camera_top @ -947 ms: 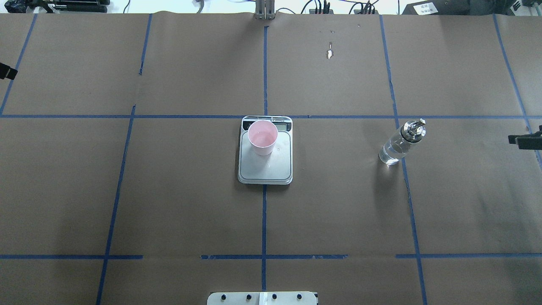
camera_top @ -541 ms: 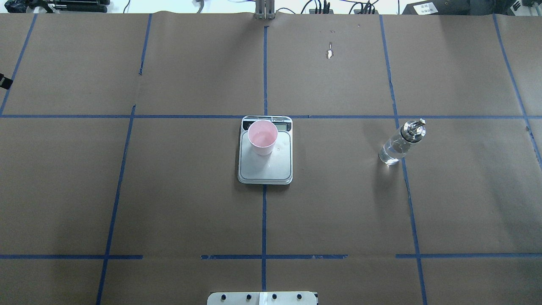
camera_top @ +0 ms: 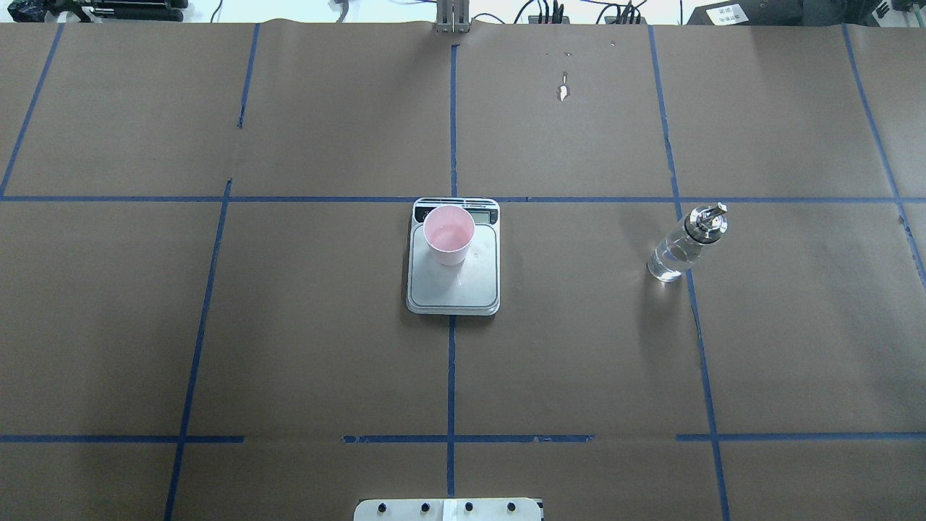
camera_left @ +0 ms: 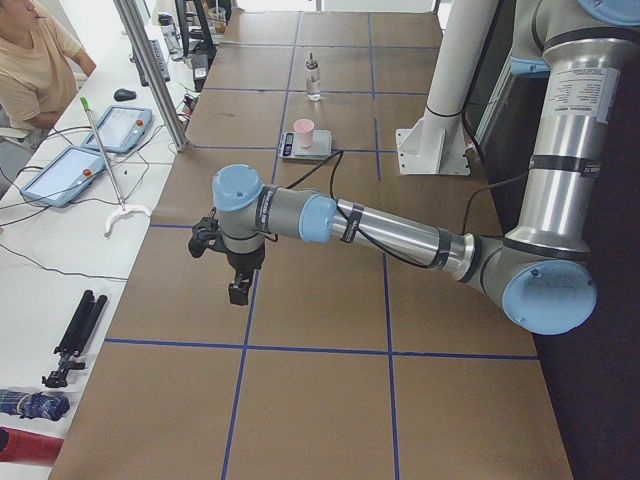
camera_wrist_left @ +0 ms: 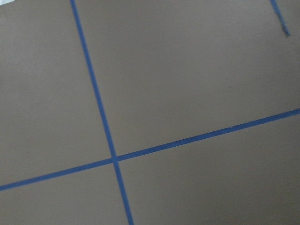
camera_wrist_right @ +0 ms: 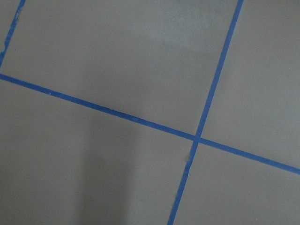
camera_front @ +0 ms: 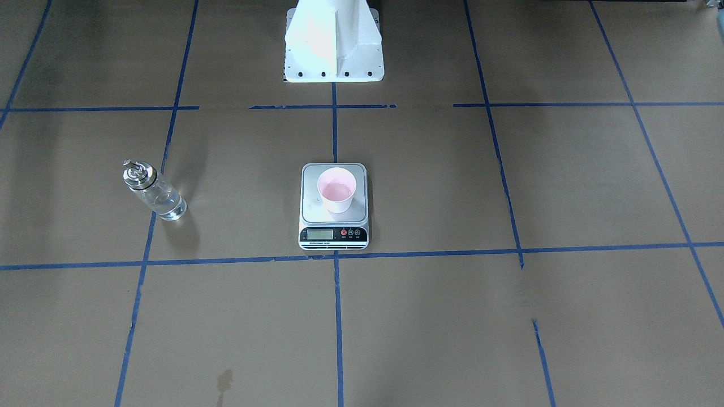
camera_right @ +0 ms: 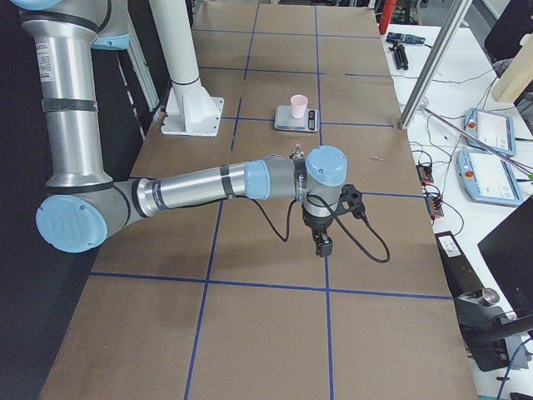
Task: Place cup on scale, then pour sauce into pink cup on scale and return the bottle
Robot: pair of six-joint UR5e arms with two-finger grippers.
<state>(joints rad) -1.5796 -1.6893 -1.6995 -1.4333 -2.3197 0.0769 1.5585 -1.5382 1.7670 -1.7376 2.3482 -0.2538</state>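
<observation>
Left tool (camera_left: 238,291) and right tool (camera_right: 321,247), spread impossible to tell, hang well apart from the cup (camera_top: 448,237).

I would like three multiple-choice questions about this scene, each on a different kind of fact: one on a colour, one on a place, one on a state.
1. What colour are the tape lines on the table?
A) red B) blue C) yellow

2. Where does the pink cup stand?
A) on the platform of the scale B) beside the bottle C) at the table's edge

3. How is the bottle?
A) lying on its side B) tilted over the cup C) upright, with nothing holding it

Answers:
1 B, the grid lines show blue.
2 A, the cup rests on the steel platform near the display.
3 C, the bottle stands alone on a tape line, apart from the scale.
</observation>
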